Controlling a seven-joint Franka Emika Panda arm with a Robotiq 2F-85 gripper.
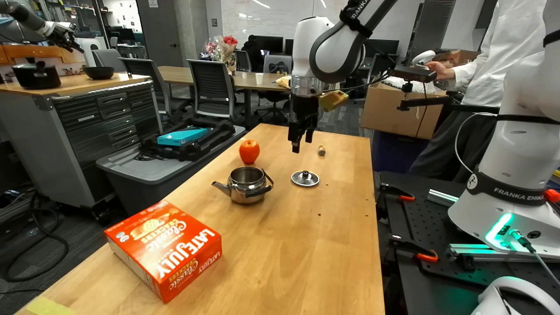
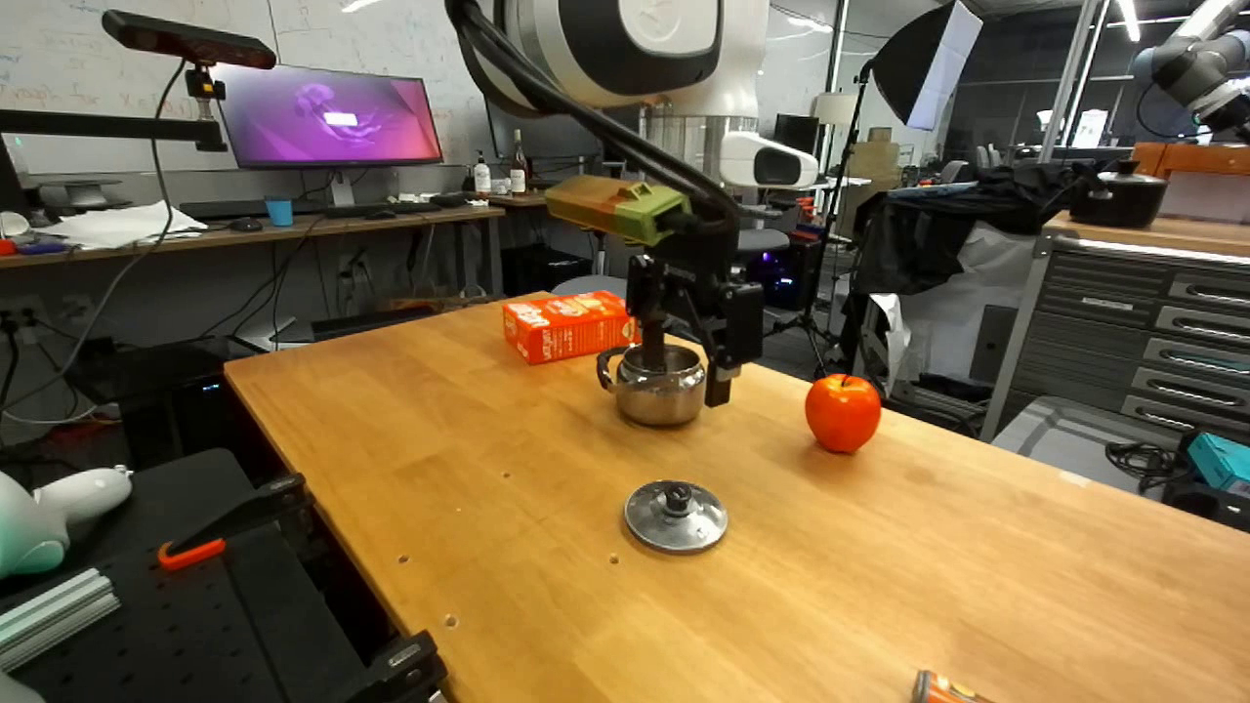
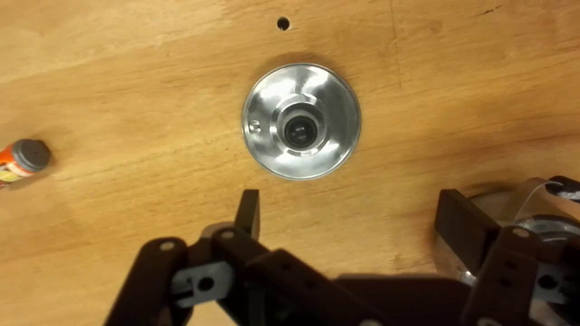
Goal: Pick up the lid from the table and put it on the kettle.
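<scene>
The lid is a small silvery disc with a dark knob. It lies flat on the table, knob up, and also shows in an exterior view and the wrist view. The kettle is a shiny silver pot with an open top, a spout and a dark handle. It stands upright beside the lid and shows in an exterior view, and partly behind a finger in the wrist view. My gripper is open and empty above the table, its fingers wide apart, with the lid ahead of them.
A red apple stands beyond the kettle, near the table edge. A red-orange cracker box lies on the kettle's spout side. A small orange cylinder with a grey end lies on the table, away from the kettle.
</scene>
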